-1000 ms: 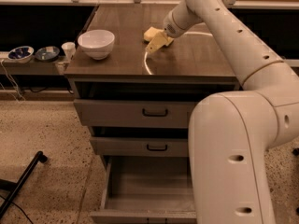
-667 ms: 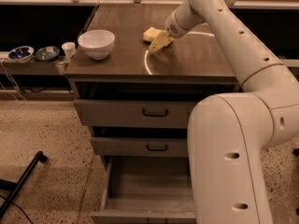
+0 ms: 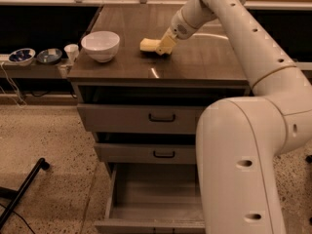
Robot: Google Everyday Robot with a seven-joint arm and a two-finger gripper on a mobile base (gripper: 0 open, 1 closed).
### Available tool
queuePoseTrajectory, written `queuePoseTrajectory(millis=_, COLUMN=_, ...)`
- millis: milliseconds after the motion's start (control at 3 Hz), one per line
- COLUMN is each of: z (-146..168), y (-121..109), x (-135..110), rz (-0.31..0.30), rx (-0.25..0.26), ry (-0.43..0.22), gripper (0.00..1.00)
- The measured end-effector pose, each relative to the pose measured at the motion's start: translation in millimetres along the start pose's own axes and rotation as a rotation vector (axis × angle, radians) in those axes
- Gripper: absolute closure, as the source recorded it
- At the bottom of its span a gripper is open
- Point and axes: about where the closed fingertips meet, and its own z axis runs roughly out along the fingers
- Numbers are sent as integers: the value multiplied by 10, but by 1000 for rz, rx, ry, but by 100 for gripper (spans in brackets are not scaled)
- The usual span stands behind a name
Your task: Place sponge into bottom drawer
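Reaching for item 1, sponge (image 3: 148, 45): a small, pale yellow, soft-looking block with rounded edges. It lies flat on the dark cabinet top (image 3: 195, 65), toward the far middle. White bowl (image 3: 100, 45) stands at the sponge's 9 o'clock, apart from it and clearly larger.

My gripper (image 3: 165, 44) sits at the sponge's 3 o'clock edge, touching or very nearly so. Whether it is open or has closed on the sponge, I cannot tell.

Item 2, bottom drawer (image 3: 156, 199): pulled out, plain box interior, at 6 o'clock from the sponge. It lies below top drawer (image 3: 126, 118) and middle drawer (image 3: 131, 152), both shallower with dark handles. My own arm hides its 3 o'clock side.

Handling note, my judgement: the step in hand is the grasp. The sponge will likely squash, so I should take it across its narrow width with a modest squeeze. Then lift straight up and stay clear of the bowl before carrying toward 6 o'clock.
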Motion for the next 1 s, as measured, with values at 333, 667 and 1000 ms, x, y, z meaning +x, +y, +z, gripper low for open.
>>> queuePoseTrajectory(millis=333, z=-350, y=262, x=-21, rz=-96, rx=-60, ry=-58, gripper=99)
queuePoseTrajectory(millis=667, z=-1107, y=553, x=-37, rz=-206, rx=-18, ry=-186, gripper=100)
queuePoseTrajectory(millis=1000, z=-1867, y=844, x=70, rz=-290, rx=102, ry=-220, gripper=100)
